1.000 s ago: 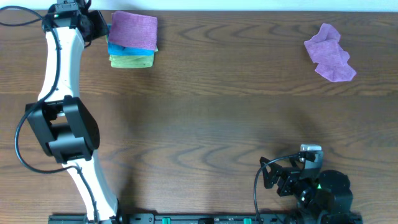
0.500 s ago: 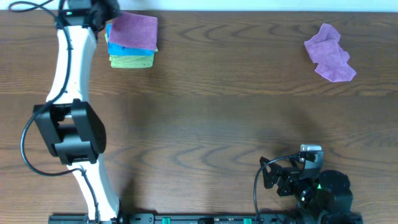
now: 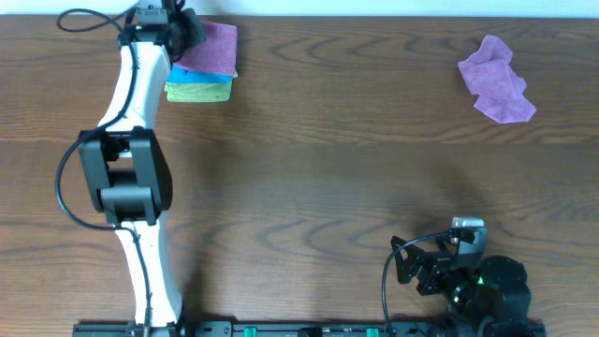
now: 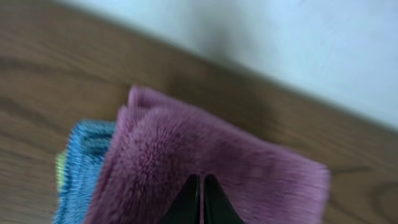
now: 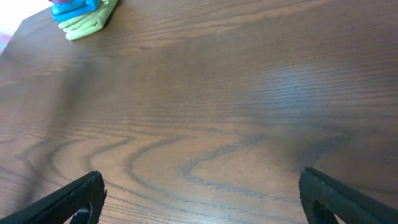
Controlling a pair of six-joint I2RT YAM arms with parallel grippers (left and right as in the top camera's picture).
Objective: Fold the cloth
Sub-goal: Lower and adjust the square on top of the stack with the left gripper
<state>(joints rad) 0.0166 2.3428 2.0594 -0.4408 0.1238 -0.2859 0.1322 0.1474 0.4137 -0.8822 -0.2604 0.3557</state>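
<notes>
Dark wooden table (image 3: 309,159), grain running across, filling the overhead view. Beyond its far edge, a pale wall (image 4: 280,43).

Left arm (image 3: 126,178), white and black, stretched up the left side of the table to the far left corner. Right arm (image 3: 468,281), black, folded low at the near edge, well apart from every cloth.

At the far left corner, a stack of three folded cloths. On top, the cloth (image 3: 215,47): lilac-purple, folded into a rough square, fluffy pile plain in the left wrist view. Beneath it a blue cloth (image 3: 192,74), and at the bottom a yellow-green cloth (image 3: 197,91), both peeking out at the near side.

Far right, alone on the wood, a crumpled purple cloth (image 3: 496,80), touched by neither arm.

Left gripper (image 4: 202,180) over the left part of the cloth, fingers pressed flat together, tips in the air above the purple pile. Cannot tell whether any of the pile is caught between them.

Right gripper (image 5: 202,176) spread wide above bare wood, nothing held.
</notes>
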